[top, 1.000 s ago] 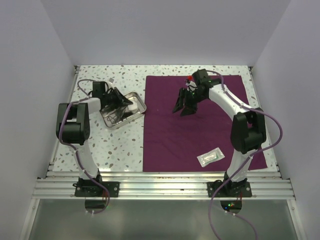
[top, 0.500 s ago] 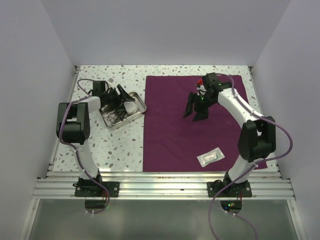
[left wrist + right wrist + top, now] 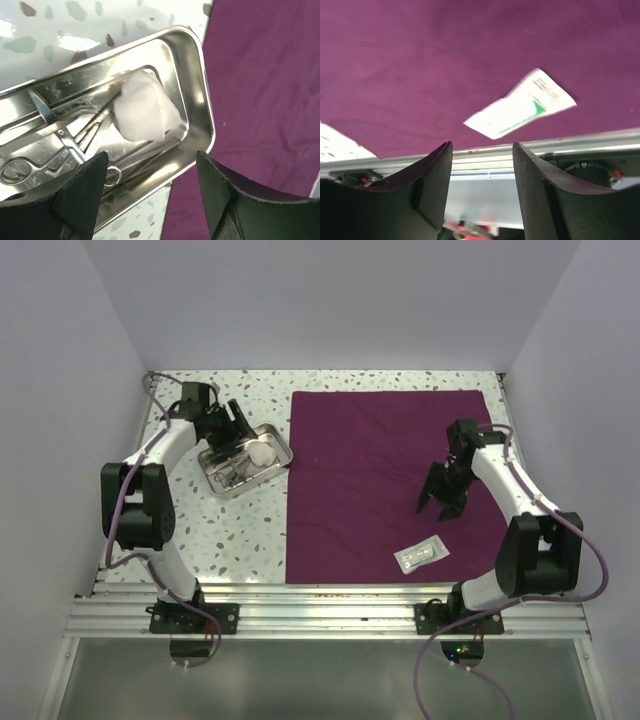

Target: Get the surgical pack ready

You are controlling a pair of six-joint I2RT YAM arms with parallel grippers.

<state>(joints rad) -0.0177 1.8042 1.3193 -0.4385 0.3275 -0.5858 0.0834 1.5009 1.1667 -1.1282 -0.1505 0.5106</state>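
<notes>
The purple-maroon drape (image 3: 370, 470) lies flat on the right half of the table. Left of it stands the steel tray (image 3: 222, 487), holding a white gauze wad (image 3: 262, 451) and steel instruments (image 3: 50, 160). My left gripper (image 3: 232, 430) hovers over the tray, open and holding nothing. The left wrist view shows the gauze (image 3: 145, 112) resting in the tray (image 3: 207, 115) beyond the gripper (image 3: 150, 157). My right gripper (image 3: 440, 505) hangs open above the drape's right side. A white pouch (image 3: 421, 555) lies just nearer; it is ahead of the gripper (image 3: 482, 145) as the pouch (image 3: 520, 105) in the right wrist view.
The speckled tabletop (image 3: 230, 530) lies between the tray and the near aluminium rail (image 3: 320, 605). White walls close in the table at the back and sides. The tray's right end sits close to the drape's left edge (image 3: 260, 75).
My left gripper has opened, left the gauze in the tray and drawn back a little. The right arm has swung from the drape's far middle to its right side, nearer the pouch.
</notes>
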